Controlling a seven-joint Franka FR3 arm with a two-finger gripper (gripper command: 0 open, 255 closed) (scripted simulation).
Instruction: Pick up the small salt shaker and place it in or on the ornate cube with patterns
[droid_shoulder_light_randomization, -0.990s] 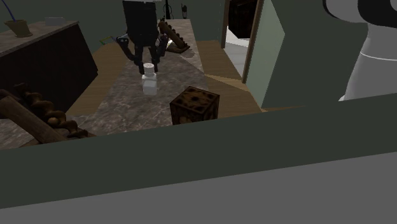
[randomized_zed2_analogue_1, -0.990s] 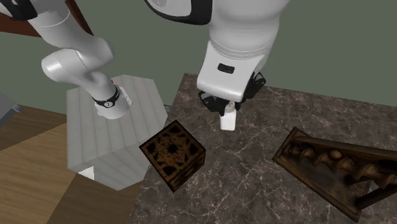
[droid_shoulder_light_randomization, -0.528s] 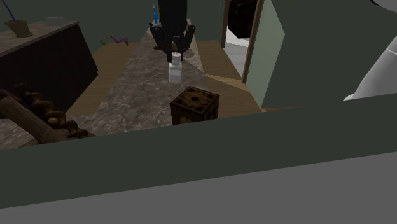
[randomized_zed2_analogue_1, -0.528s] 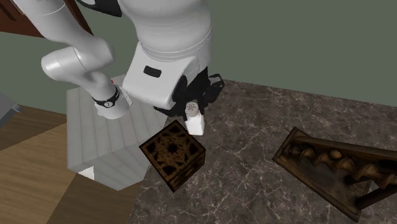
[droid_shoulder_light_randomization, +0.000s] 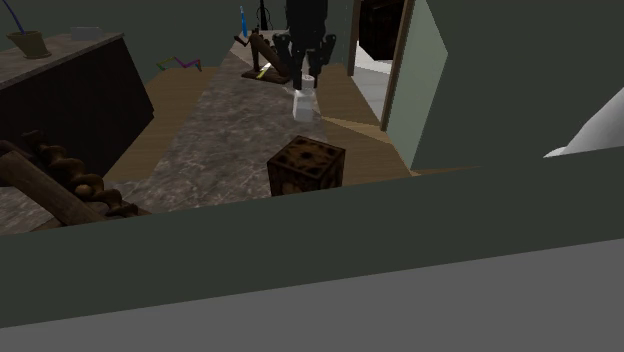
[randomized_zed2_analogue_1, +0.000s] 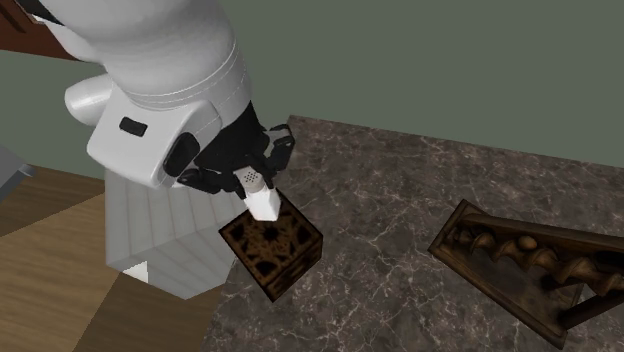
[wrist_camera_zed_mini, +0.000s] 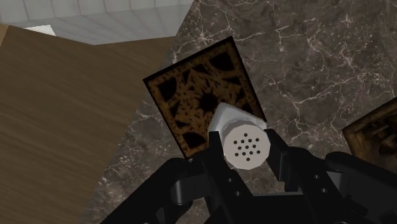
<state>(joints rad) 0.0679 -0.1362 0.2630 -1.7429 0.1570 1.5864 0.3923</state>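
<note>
Tool (wrist_camera_zed_mini: 246, 146) clasping salt shaker (wrist_camera_zed_mini: 236, 121), above edge of patterned cube (wrist_camera_zed_mini: 194, 95)

arm: glossy white rounded arm links (randomized_zed2_analogue_1: 160, 60), dark at one joint | mark: small black rounded slot (randomized_zed2_analogue_1: 131, 126) on the white wrist housing | hand: all-black two-finger gripper (wrist_camera_zed_mini: 247, 149), angular black knuckles | base: white grooved box stand (randomized_zed2_analogue_1: 165, 235)

Carved wooden rack (randomized_zed2_analogue_1: 520, 262) lies on marbled counter (randomized_zed2_analogue_1: 400, 195); plank floor (randomized_zed2_analogue_1: 45, 245) beside.
</note>
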